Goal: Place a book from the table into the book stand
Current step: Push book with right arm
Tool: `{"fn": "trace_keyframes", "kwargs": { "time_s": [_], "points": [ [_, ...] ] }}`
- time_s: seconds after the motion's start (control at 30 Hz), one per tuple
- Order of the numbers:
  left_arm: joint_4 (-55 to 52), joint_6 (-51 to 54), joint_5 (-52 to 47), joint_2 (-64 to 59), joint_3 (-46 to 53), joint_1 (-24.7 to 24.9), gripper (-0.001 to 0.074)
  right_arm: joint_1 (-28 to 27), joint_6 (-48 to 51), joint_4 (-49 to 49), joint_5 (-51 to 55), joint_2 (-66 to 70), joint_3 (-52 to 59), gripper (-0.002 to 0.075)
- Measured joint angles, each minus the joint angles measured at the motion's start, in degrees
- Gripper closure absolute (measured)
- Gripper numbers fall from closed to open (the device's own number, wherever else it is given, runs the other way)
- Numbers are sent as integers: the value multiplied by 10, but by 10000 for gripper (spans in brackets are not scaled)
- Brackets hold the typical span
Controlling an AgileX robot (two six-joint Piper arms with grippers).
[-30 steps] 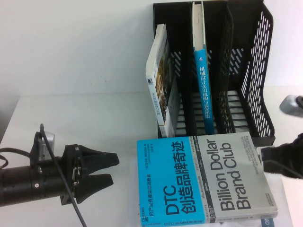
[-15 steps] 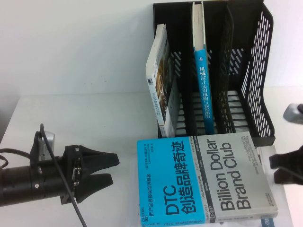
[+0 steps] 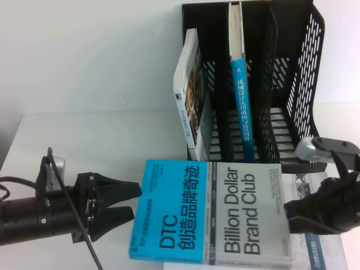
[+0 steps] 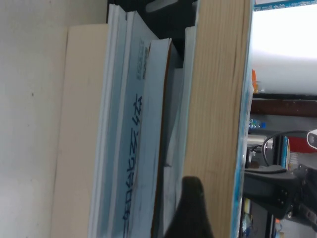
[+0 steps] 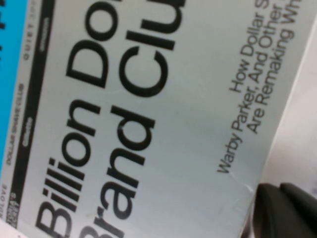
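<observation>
Cyan-and-grey, the book lies flat on a stack of other books just in front of the book stand, so your task is barely begun: lifting, turning upright and slotting remain. Its long axis runs across the table, cyan end toward your left gripper, which hovers spread beside it. Your right gripper touches the grey end; closed, it pushes the book, not pinches it.

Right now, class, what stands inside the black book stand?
Inside the book stand: a tilted white book in the leftmost slot, and an upright blue-spined book next to it. The rightmost slots look empty, though dividers hide parts of them.
</observation>
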State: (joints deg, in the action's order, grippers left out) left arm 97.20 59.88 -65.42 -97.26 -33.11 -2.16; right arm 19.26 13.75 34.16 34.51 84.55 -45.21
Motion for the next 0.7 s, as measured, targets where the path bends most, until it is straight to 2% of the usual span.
{"fn": "trace_keyframes", "kwargs": {
  "time_s": [0.13,0.3,0.7],
  "points": [
    [0,-10,2,0,0,0,204,17,5,9,-24,1,0,726],
    [-18,-10,3,0,-8,0,148,20,11,6,-42,3,0,726],
    [-176,-100,-5,-36,-120,0,130,21,45,3,-48,3,0,727]
  ]
}}
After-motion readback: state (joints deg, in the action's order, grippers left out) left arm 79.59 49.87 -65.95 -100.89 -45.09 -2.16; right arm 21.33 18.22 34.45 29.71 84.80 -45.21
